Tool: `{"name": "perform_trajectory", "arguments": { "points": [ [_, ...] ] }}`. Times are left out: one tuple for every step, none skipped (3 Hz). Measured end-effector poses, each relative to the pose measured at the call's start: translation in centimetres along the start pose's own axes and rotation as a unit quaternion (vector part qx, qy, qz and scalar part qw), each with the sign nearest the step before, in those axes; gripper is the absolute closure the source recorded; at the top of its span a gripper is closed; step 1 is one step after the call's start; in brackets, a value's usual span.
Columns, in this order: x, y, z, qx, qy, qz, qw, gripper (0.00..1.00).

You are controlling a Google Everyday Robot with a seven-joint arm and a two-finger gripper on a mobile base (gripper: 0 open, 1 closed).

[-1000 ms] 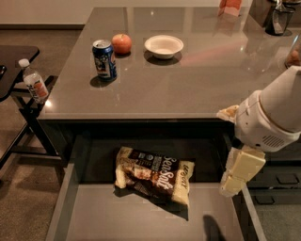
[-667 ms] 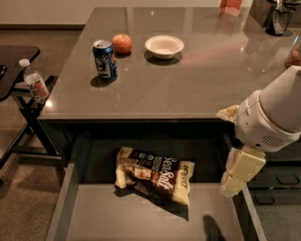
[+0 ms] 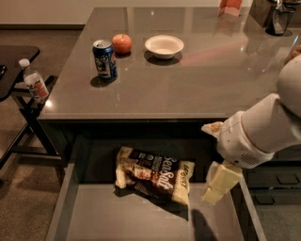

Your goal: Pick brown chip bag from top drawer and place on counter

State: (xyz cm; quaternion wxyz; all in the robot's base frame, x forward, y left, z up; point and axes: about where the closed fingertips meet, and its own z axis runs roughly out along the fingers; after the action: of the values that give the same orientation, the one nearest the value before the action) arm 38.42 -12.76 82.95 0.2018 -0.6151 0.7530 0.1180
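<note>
The brown chip bag [image 3: 155, 175] lies flat at the back of the open top drawer [image 3: 94, 221], its "Sea Salt" lettering facing up. My gripper [image 3: 210, 196] hangs over the drawer's right side, just right of the bag's cream end and apart from it. It holds nothing that I can see. The white arm [image 3: 263, 132] comes in from the right, in front of the counter [image 3: 211, 80] edge. The counter stretches above and behind the drawer.
On the counter stand a blue soda can [image 3: 105, 59], an apple [image 3: 122, 43] and a white bowl [image 3: 163, 46]; an orange object [image 3: 230, 6] and a dark object [image 3: 281, 16] stand at the back. A water bottle [image 3: 35, 84] stands on the black side table [image 3: 14, 54] at left. Dark small drawers [image 3: 277, 183] are at right.
</note>
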Motion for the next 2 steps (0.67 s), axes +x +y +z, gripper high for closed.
{"name": "perform_trajectory", "arguments": {
  "points": [
    [0.2, 0.4, 2.7, 0.027, -0.039, 0.013, 0.9988, 0.0],
    [0.9, 0.1, 5.6, 0.06, -0.062, 0.016, 0.9961, 0.0]
  ]
}}
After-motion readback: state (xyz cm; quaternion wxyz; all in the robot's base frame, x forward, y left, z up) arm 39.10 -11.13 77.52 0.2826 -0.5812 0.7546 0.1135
